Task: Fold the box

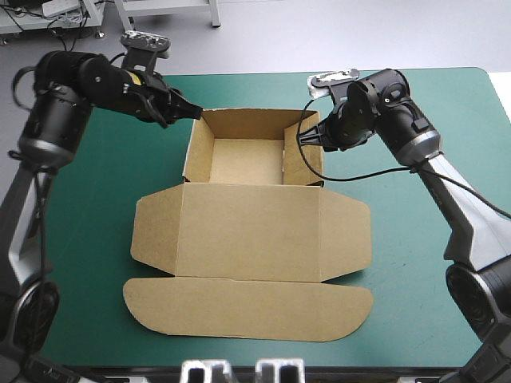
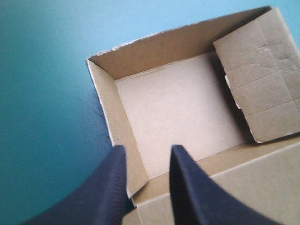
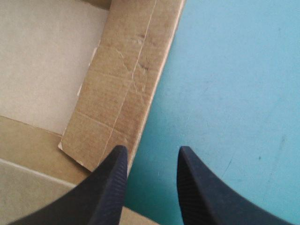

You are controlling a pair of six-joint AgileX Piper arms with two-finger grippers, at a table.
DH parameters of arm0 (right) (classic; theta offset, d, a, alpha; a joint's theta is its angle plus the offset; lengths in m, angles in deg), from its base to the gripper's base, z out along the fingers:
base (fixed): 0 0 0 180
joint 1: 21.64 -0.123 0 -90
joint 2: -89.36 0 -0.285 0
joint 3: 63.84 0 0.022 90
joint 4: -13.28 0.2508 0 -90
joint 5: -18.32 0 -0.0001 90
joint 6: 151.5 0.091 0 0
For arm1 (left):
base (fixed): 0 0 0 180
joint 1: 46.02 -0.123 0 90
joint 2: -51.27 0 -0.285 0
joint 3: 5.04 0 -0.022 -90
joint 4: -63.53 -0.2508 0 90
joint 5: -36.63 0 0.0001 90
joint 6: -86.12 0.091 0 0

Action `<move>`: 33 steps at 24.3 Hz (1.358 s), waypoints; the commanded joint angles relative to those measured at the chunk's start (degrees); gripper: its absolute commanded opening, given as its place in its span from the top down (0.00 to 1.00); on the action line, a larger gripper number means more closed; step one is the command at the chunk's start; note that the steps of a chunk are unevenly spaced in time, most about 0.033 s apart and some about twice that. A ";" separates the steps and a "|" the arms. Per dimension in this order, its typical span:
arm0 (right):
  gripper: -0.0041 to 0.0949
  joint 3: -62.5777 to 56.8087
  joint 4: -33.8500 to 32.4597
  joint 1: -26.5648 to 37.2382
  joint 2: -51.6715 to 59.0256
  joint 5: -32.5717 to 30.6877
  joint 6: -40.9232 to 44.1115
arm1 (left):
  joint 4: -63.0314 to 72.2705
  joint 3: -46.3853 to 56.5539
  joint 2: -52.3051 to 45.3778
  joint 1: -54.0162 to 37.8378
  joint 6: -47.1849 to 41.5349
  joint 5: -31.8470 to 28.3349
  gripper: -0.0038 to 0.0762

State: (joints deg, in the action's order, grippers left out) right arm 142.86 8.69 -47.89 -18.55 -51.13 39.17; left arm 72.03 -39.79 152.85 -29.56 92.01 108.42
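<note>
The brown box (image 1: 247, 231) lies mid-table. Its far part stands as an open tray (image 1: 247, 161) with raised walls, and the lid panel and curved flaps lie flat toward the near edge. My left gripper (image 1: 188, 110) hovers at the tray's far left corner. In the left wrist view this gripper (image 2: 147, 152) is open, with an end of the left wall (image 2: 123, 140) in the gap between its fingers. My right gripper (image 1: 308, 137) is at the right wall (image 1: 302, 155). In its own view the right gripper (image 3: 151, 152) is open just outside that leaning wall (image 3: 122, 79), over bare cover.
Teal-green cover (image 1: 88, 215) shows on the left of the box, on its right (image 1: 415, 239) and beyond the tray. The table's right edge (image 1: 501, 112) is well away from the box.
</note>
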 commanded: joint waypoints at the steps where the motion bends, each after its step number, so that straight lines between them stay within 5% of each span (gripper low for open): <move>1: 0.62 1.73 -0.59 0.01 2.09 1.17 0.04 | 1.42 1.91 -9.06 0.36 1.11 2.24 0.96; 16: 0.63 1.73 1.95 0.01 -11.08 7.35 0.60 | 1.21 38.82 -45.57 0.36 2.34 2.14 0.96; 18: 0.69 1.73 1.95 0.01 -11.71 6.78 -0.06 | 1.09 40.62 -47.97 0.36 2.34 2.14 0.96; 22: 0.97 1.73 1.42 0.01 -11.71 5.15 -0.22 | 0.92 43.59 -51.38 0.36 2.34 2.14 0.96; 27: 0.98 1.73 -5.22 3.06 -6.82 -2.11 -0.33 | 0.76 45.72 -52.46 0.36 2.34 2.14 0.96; 33: 0.98 1.73 -3.37 13.92 -0.59 -2.10 -2.27 | -0.57 47.60 -52.46 0.36 2.34 2.14 0.96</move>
State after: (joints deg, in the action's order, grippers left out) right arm 142.98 6.91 -39.21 -25.55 -52.35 38.29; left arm 71.66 8.36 100.41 -29.56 94.19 108.59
